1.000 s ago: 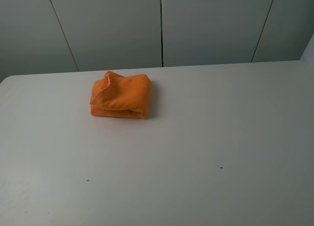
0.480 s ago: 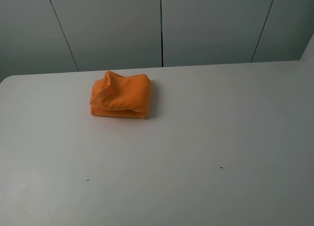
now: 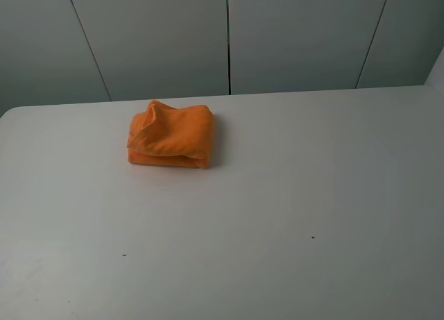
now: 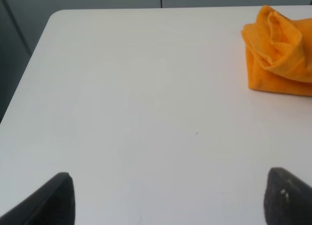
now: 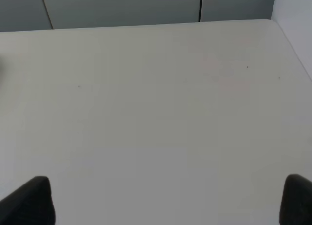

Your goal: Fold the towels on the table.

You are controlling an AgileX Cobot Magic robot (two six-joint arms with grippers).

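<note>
The orange towel (image 3: pixel 171 135) lies folded into a small thick bundle on the white table (image 3: pixel 277 195), at the far left of centre. It also shows in the left wrist view (image 4: pixel 280 51), well away from my left gripper (image 4: pixel 170 200). That gripper is open and empty, with black fingertips (image 4: pixel 53 200) wide apart above bare table. My right gripper (image 5: pixel 165 200) is open and empty too, its fingertips (image 5: pixel 297 198) wide apart over bare table. Neither gripper shows in the exterior high view. The towel's label is hidden.
A grey panelled wall (image 3: pixel 229 35) stands behind the table's far edge. The table's rounded far-left corner (image 4: pixel 56 15) shows in the left wrist view. A few tiny dark specks (image 3: pixel 312 237) dot the tabletop.
</note>
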